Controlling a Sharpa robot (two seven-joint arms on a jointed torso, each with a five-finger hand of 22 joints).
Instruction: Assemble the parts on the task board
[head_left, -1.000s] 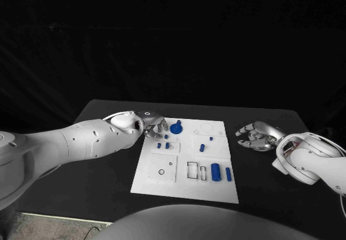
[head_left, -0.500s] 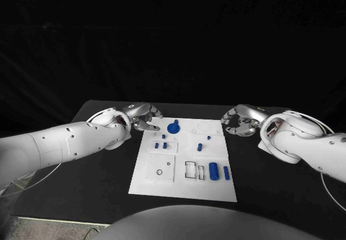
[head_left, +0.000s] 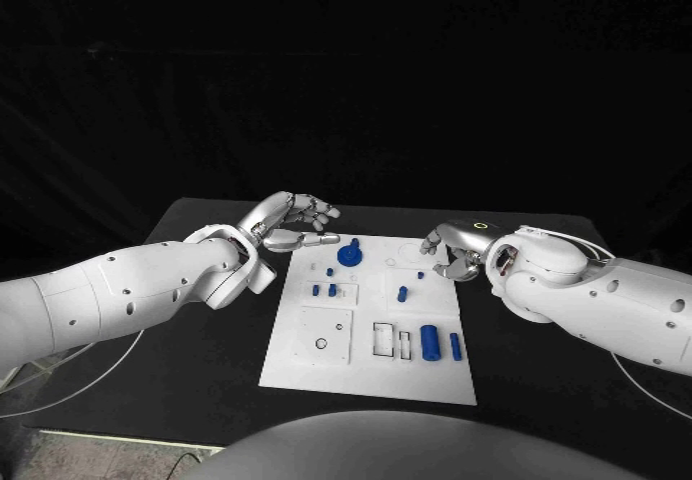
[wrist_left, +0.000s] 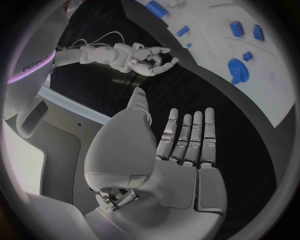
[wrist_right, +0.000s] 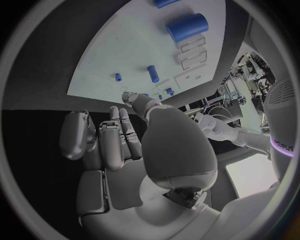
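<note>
The white task board (head_left: 361, 370) lies in the middle of the black table. On it are a blue round piece with a knob (head_left: 348, 255), several small blue pegs (head_left: 332, 290) and a thick blue cylinder (head_left: 430, 342) beside a thin blue bar (head_left: 456, 346). My left hand (head_left: 296, 225) hovers at the board's far left corner, fingers straight and spread, holding nothing. My right hand (head_left: 454, 250) hangs over the far right corner, fingers loosely bent and empty. The left wrist view shows my left hand (wrist_left: 169, 160), the board (wrist_left: 262, 95), the round piece (wrist_left: 236, 67) and my right hand (wrist_left: 150, 59). The right wrist view shows my right hand (wrist_right: 119, 150), the board (wrist_right: 119, 50) and the cylinder (wrist_right: 186, 26).
The board has a square inset with a small ring (head_left: 323, 343) and rectangular slots (head_left: 387, 340) near its front. The bare black table (head_left: 188, 350) runs on both sides of the board. A thin cable (head_left: 101, 362) hangs at the table's left edge.
My left hand has lifted from the board's left part to its far left corner and spread its fingers. My right hand has swung in from the right to the far right corner.
</note>
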